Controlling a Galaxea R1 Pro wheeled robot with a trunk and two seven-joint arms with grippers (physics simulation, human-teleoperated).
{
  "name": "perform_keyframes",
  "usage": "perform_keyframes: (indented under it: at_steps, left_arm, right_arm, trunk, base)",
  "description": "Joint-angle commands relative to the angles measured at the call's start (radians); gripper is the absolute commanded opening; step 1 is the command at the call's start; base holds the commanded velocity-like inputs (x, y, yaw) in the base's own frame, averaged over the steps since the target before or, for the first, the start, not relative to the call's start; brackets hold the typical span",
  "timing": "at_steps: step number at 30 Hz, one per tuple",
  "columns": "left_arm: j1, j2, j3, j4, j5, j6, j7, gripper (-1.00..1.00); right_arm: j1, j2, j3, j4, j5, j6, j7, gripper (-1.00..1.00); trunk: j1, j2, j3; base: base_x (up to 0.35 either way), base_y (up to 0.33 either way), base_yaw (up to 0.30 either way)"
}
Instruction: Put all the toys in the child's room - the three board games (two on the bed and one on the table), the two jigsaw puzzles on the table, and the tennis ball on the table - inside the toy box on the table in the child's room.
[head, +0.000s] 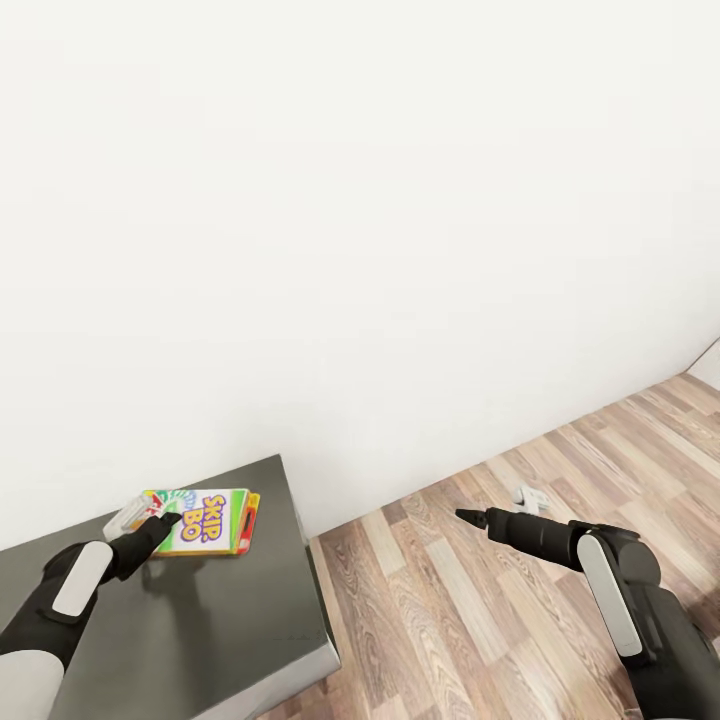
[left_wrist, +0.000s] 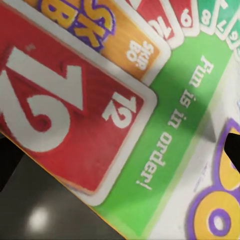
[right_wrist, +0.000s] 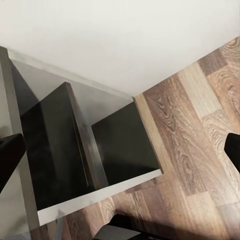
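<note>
The Skip-Bo board game (head: 205, 521), a flat yellow, green and red box, lies on the dark grey cabinet section of the table (head: 230, 630), near its back corner by the wall. My left gripper (head: 152, 520) hovers at the box's left end, open, close over its printed face. The left wrist view has the box (left_wrist: 165, 140) very near, with a dark fingertip (left_wrist: 233, 148) at each side edge of the picture. My right gripper (head: 478, 517) hangs open over the wood floor, right of the cabinet, with nothing in it.
A plain white wall (head: 360, 250) runs right behind the cabinet. Wood-plank floor (head: 450, 620) spreads to the right. In the right wrist view the cabinet's side (right_wrist: 60, 150) has dark open compartments above the floor (right_wrist: 190, 140).
</note>
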Motion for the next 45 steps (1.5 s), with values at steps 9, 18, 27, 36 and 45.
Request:
perform_keyframes:
  at_steps: [9, 18, 27, 36, 45]
  left_arm:
    - [-0.001, 0.000, 0.001, -0.034, 0.018, 0.003, 0.006, 1.00]
    - [-0.001, 0.000, 0.000, -0.034, 0.018, 0.003, 0.006, 1.00]
    - [-0.001, -0.001, 0.000, -0.034, 0.018, 0.003, 0.006, 1.00]
    - [-0.001, -0.002, -0.001, -0.034, 0.018, 0.003, 0.005, 1.00]
    - [-0.001, -0.003, -0.001, -0.034, 0.019, 0.003, 0.005, 1.00]
  right_arm:
    - [-0.001, 0.000, -0.001, -0.001, 0.008, 0.004, 0.010, 1.00]
    - [-0.001, 0.000, -0.001, -0.001, 0.008, 0.004, 0.010, 1.00]
    - [-0.001, 0.000, -0.001, -0.001, 0.008, 0.004, 0.010, 1.00]
    - [-0.001, 0.000, -0.001, -0.001, 0.008, 0.004, 0.010, 1.00]
    - [-0.001, 0.000, -0.001, -0.001, 0.008, 0.004, 0.010, 1.00]
  trunk:
    - [0.001, -0.002, -0.002]
    - [0.001, -0.002, -0.002]
    - [0.001, -0.002, -0.002]
    - [0.001, -0.002, -0.002]
    - [0.001, -0.002, -0.002]
  base:
    - [-0.034, -0.040, -0.004]
    - [-0.075, -0.139, -0.001]
    - [-0.053, -0.140, 0.000]
    - [-0.011, -0.029, 0.000]
    - [-0.002, -0.006, 0.000]
